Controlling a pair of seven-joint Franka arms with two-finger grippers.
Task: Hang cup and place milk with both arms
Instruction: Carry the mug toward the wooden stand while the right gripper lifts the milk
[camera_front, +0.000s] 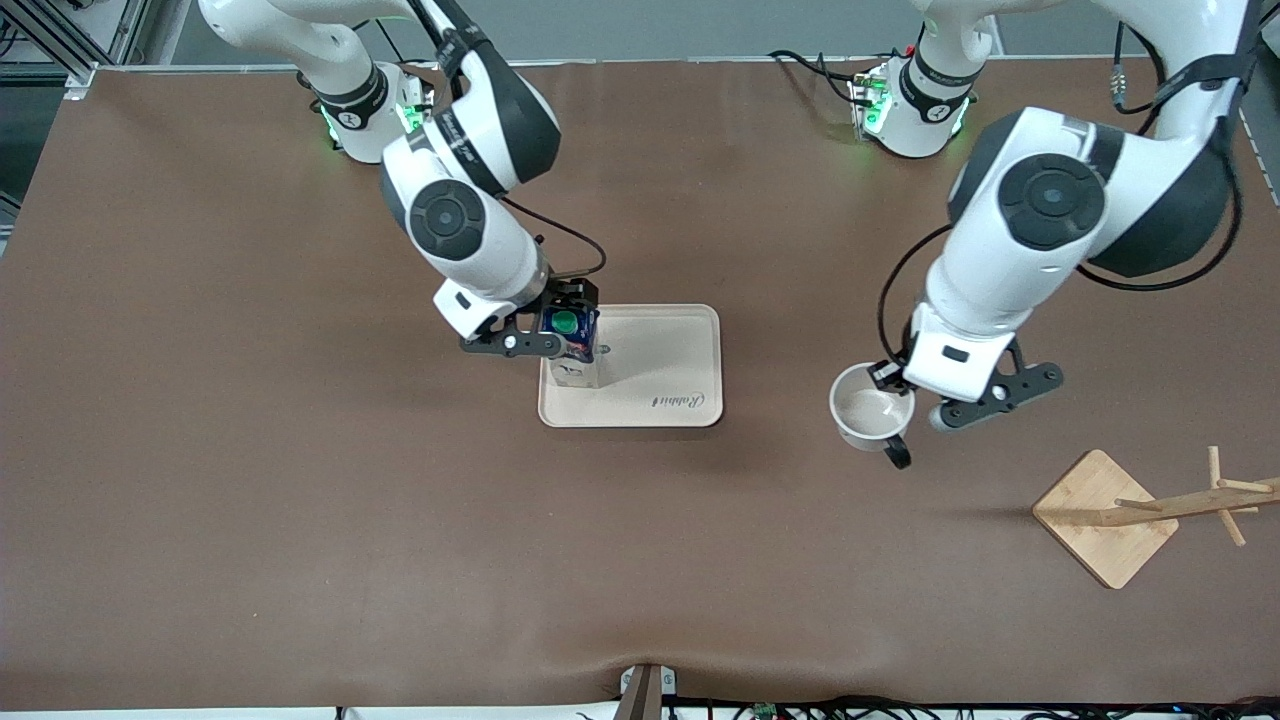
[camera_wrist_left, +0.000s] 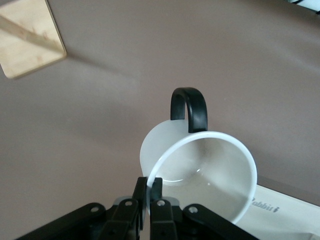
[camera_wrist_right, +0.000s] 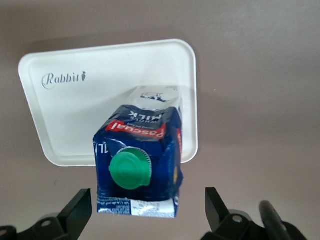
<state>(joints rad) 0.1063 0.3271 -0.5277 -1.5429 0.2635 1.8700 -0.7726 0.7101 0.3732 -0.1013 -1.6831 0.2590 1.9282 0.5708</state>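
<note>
The milk (camera_front: 573, 345), a dark blue carton with a green cap, stands upright on the white tray (camera_front: 660, 380) at the edge toward the right arm's end. My right gripper (camera_front: 555, 330) is open around the carton's top, its fingers (camera_wrist_right: 80, 207) wide apart and clear of the milk (camera_wrist_right: 137, 160). My left gripper (camera_front: 905, 395) is shut on the rim of the white cup (camera_front: 870, 408) and holds it over bare table between the tray and the rack. In the left wrist view the gripper (camera_wrist_left: 149, 192) pinches the cup (camera_wrist_left: 200, 170) wall, black handle away from the fingers.
A wooden cup rack (camera_front: 1110, 515) with a square base and pegs stands toward the left arm's end, nearer the front camera than the cup. Its base shows in the left wrist view (camera_wrist_left: 27, 40). The tray shows in the right wrist view (camera_wrist_right: 75, 115).
</note>
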